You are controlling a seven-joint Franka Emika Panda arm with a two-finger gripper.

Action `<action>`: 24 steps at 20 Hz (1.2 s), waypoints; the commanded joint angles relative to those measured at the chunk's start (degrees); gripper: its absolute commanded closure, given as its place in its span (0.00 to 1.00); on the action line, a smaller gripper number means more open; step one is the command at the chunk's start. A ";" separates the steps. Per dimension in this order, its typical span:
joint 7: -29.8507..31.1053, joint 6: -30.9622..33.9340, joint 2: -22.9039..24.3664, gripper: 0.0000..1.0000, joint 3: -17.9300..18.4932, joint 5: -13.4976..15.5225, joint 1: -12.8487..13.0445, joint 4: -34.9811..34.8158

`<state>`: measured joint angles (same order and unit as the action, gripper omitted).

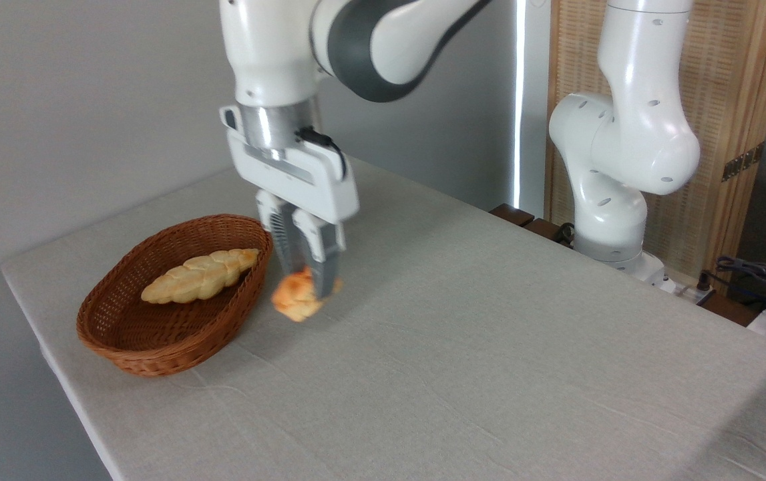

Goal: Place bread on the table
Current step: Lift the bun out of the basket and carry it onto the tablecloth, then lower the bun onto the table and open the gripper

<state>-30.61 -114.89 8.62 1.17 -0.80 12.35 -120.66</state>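
Observation:
The bread [294, 299], a small golden-orange knotted bun, hangs in the air just right of the basket, above the table [463, 361]. My gripper [308, 287] is shut on it, fingers pointing down and pinching its upper part. The bun looks slightly blurred and sits a little above the grey-beige cloth, casting a faint shadow below.
A brown oval wicker basket [122, 347] stands near the table's left corner and holds a long pale braided loaf [199, 275]. The arm's white base [613, 220] stands at the far right edge, with cables [756, 277] behind it.

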 commanded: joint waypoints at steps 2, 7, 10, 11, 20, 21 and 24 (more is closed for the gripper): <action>-3.93 2.65 1.32 0.00 2.43 1.24 0.40 -2.57; -3.93 2.65 0.70 0.00 2.35 1.24 0.92 -2.48; -4.02 2.65 0.61 0.00 2.35 1.24 1.01 -2.39; -4.02 2.65 0.61 0.00 2.35 1.24 0.93 -2.39; -3.93 2.57 0.70 0.00 2.35 1.24 0.92 -1.17; -3.67 2.65 0.70 0.00 2.35 1.24 0.92 0.84; -3.40 3.09 1.23 0.00 1.74 1.33 0.92 6.47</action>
<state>-33.53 -113.23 9.17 3.13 -0.54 13.05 -120.03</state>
